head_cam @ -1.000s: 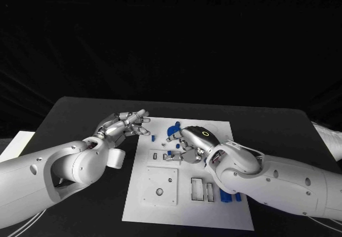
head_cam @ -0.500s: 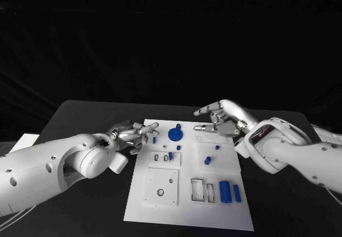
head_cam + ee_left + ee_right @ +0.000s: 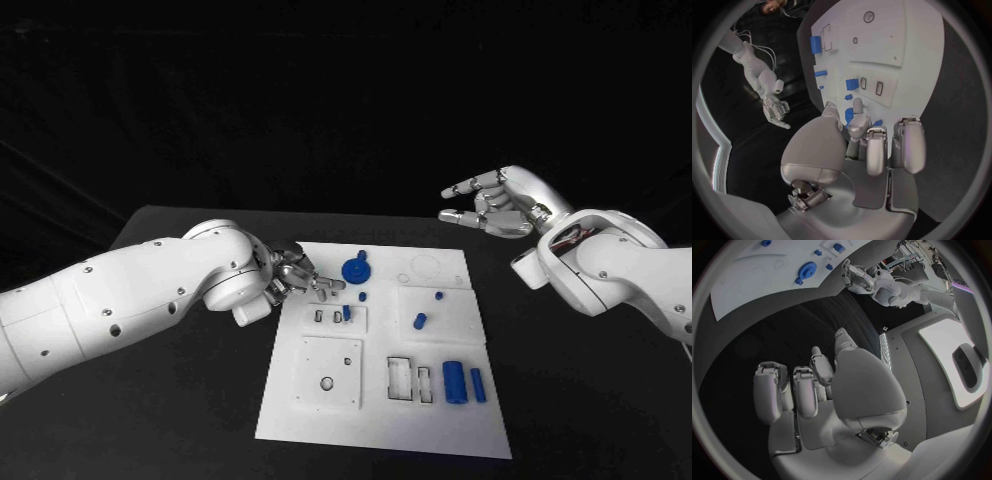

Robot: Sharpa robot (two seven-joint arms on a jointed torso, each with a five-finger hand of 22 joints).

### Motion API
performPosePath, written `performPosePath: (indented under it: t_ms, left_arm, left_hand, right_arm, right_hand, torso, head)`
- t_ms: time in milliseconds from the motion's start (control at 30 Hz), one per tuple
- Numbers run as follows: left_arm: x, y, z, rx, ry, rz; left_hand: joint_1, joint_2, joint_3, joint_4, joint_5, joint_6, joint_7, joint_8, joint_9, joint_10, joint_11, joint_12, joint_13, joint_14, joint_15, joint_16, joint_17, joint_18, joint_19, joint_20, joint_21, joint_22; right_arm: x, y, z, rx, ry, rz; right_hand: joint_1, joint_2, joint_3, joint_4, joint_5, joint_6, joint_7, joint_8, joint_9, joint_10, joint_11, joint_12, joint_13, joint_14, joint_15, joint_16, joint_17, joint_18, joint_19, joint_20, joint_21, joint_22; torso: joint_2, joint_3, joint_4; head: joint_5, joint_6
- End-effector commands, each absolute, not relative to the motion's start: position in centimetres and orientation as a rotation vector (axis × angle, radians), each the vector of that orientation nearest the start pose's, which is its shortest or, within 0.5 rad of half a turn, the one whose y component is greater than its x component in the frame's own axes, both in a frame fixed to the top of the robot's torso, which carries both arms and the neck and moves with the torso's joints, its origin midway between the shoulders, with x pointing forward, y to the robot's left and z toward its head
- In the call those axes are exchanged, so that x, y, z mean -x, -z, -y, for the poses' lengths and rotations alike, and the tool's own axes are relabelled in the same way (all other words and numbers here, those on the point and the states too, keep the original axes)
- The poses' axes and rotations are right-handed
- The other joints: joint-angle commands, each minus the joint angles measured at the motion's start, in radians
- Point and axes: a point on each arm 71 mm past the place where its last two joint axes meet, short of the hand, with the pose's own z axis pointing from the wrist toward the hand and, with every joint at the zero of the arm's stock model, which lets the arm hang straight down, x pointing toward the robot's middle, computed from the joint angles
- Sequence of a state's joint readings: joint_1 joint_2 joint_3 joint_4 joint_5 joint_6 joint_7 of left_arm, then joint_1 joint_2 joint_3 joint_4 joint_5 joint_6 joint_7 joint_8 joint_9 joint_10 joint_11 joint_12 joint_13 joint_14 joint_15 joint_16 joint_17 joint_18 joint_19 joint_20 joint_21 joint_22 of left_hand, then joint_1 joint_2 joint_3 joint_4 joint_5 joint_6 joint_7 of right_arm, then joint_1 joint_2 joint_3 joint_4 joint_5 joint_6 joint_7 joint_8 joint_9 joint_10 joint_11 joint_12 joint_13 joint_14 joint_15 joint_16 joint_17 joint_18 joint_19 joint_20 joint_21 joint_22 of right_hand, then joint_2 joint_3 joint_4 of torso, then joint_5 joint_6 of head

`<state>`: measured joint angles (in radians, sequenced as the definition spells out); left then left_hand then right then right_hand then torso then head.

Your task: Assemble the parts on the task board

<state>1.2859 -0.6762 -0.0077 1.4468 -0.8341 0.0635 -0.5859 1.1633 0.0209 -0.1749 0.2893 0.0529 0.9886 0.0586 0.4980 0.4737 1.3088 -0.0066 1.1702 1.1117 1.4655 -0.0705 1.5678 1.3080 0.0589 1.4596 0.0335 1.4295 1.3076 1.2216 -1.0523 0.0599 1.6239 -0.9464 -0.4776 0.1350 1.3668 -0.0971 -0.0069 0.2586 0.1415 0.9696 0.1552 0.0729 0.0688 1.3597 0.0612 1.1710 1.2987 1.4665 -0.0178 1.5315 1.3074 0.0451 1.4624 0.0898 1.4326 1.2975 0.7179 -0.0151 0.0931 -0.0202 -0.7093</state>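
Observation:
The white task board (image 3: 382, 410) lies mid-table with blue parts on it: a gear (image 3: 356, 270), a cylinder (image 3: 454, 381), a bar (image 3: 477, 385) and a short peg (image 3: 420, 322). My left hand (image 3: 296, 275) reaches over the board's left edge. In the left wrist view its thumb and a fingertip (image 3: 857, 107) flank a small blue piece (image 3: 848, 116); whether they pinch it is unclear. My right hand (image 3: 490, 205) hangs in the air beyond the board's far right corner, fingers loosely bent and apart, holding nothing. The right wrist view shows the gear (image 3: 807, 271) and the board (image 3: 748, 285) far off.
Recessed white plates with slots (image 3: 329, 372) fill the board's near left part, and one small blue piece stands in a slot (image 3: 346, 313). Black table (image 3: 577, 400) surrounds the board on all sides.
My right hand has lifted off the middle of the board and swung up to the far right. My left hand has moved in from the left onto the board's edge.

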Motion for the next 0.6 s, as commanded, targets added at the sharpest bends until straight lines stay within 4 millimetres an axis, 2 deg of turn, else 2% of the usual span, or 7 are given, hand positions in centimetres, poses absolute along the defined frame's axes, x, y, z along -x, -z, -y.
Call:
performPosePath:
  t_ms: [33, 100, 133, 233, 367, 533, 600]
  left_arm:
    - [-50.7, 18.2, -15.3, 0.264, 0.365, -2.345]
    - [-51.0, 18.1, -14.8, 0.249, 0.350, -2.341]
    - [-51.1, 18.0, -14.5, 0.241, 0.344, -2.341]
    - [-51.4, 17.9, -13.6, 0.216, 0.331, -2.347]
    - [-51.6, 17.9, -12.8, 0.184, 0.317, -2.357]
    - [-51.9, 17.9, -11.8, 0.139, 0.297, -2.370]
    - [-51.8, 18.0, -11.4, 0.123, 0.294, -2.377]
  left_hand:
    - [-0.006, 0.007, -0.015, 0.000, -0.002, -0.012, -0.003, 0.024, 0.028, 0.002, -0.007, 0.008, 0.007, 0.105, -0.006, 0.003, 0.263, -0.012, 0.034, -0.003, 0.010, 0.018]
    - [-0.019, 0.007, -0.028, 0.002, -0.003, -0.017, -0.005, 0.045, 0.053, 0.007, -0.011, 0.016, 0.015, 0.105, -0.008, 0.003, 0.263, -0.015, 0.039, -0.004, 0.018, 0.033]
    - [-0.024, 0.007, -0.033, 0.002, -0.004, -0.020, -0.007, 0.052, 0.062, 0.009, -0.012, 0.018, 0.018, 0.105, -0.009, 0.003, 0.263, -0.015, 0.040, -0.005, 0.020, 0.037]
    - [-0.037, 0.008, -0.045, 0.003, -0.005, -0.028, -0.010, 0.068, 0.084, 0.012, -0.014, 0.023, 0.023, 0.105, -0.012, 0.003, 0.263, -0.017, 0.043, -0.008, 0.026, 0.047]
    - [-0.040, 0.009, -0.049, 0.003, -0.005, -0.033, -0.011, 0.075, 0.094, 0.013, -0.015, 0.026, 0.026, 0.105, -0.013, 0.003, 0.263, -0.018, 0.044, -0.009, 0.028, 0.052]
    - [-0.026, 0.019, -0.046, -0.001, -0.002, -0.042, -0.011, 0.084, 0.110, 0.014, -0.016, 0.028, 0.028, 0.105, -0.013, 0.003, 0.263, -0.019, 0.046, -0.009, 0.032, 0.058]
    - [-0.023, 0.020, -0.045, -0.001, -0.001, -0.043, -0.011, 0.086, 0.113, 0.014, -0.016, 0.028, 0.029, 0.105, -0.013, 0.003, 0.263, -0.019, 0.046, -0.009, 0.032, 0.058]
  right_arm:
    - [-47.9, 11.7, 27.7, -0.331, -0.956, -1.429]
    - [-47.9, 11.7, 27.7, -0.333, -0.953, -1.432]
    - [-48.0, 11.8, 27.8, -0.334, -0.951, -1.434]
    - [-48.1, 11.9, 27.9, -0.338, -0.945, -1.438]
    - [-48.2, 12.0, 28.0, -0.341, -0.939, -1.442]
    - [-48.4, 12.1, 28.1, -0.345, -0.932, -1.447]
    - [-48.4, 12.1, 28.1, -0.347, -0.930, -1.448]
  right_hand:
    - [0.008, 0.006, -0.002, -0.008, 0.007, 0.001, -0.007, 0.004, 0.002, -0.004, 0.000, -0.004, -0.001, 0.086, 0.003, -0.007, 0.193, 0.013, -0.006, -0.002, -0.006, -0.002]
    - [0.010, 0.007, -0.003, -0.010, 0.011, 0.001, -0.007, 0.004, 0.002, -0.005, 0.000, -0.005, -0.002, 0.086, 0.003, -0.008, 0.192, 0.012, -0.006, -0.003, -0.007, -0.002]
    - [0.010, 0.007, -0.003, -0.010, 0.012, 0.001, -0.007, 0.004, 0.002, -0.005, 0.000, -0.005, -0.002, 0.086, 0.003, -0.008, 0.192, 0.012, -0.006, -0.003, -0.007, -0.002]
    - [0.010, 0.007, -0.005, -0.011, 0.016, 0.002, -0.007, 0.004, 0.002, -0.004, 0.000, -0.004, -0.002, 0.086, 0.002, -0.008, 0.192, 0.013, -0.006, -0.003, -0.008, -0.004]
    - [0.010, 0.008, -0.006, -0.012, 0.020, 0.002, -0.008, 0.004, 0.002, -0.004, 0.000, -0.005, -0.003, 0.086, 0.002, -0.009, 0.191, 0.013, -0.006, -0.003, -0.008, -0.004]
    - [0.006, 0.010, -0.012, -0.013, 0.034, 0.002, -0.008, 0.004, 0.002, -0.006, -0.001, -0.007, -0.006, 0.085, 0.002, -0.011, 0.188, 0.014, -0.008, -0.004, -0.011, -0.009]
    - [0.005, 0.010, -0.013, -0.013, 0.036, 0.002, -0.008, 0.004, 0.002, -0.006, -0.001, -0.007, -0.006, 0.085, 0.002, -0.011, 0.188, 0.014, -0.008, -0.004, -0.011, -0.009]
  torso:
    - [-0.005, 0.0042, -0.0005]
    - [-0.005, 0.0055, -0.0018]
    - [-0.004, 0.0049, -0.0021]
    - [-0.004, 0.0048, 0.0001]
    - [-0.004, 0.0041, -0.0006]
    - [-0.002, 0.0026, 0.0019]
    - [-0.001, 0.0026, 0.0002]
  head:
    - [0.002, -0.004]
    - [0.004, -0.004]
    - [0.005, -0.005]
    - [0.002, -0.010]
    - [0.006, -0.012]
    - [0.004, -0.016]
    - [0.006, -0.016]
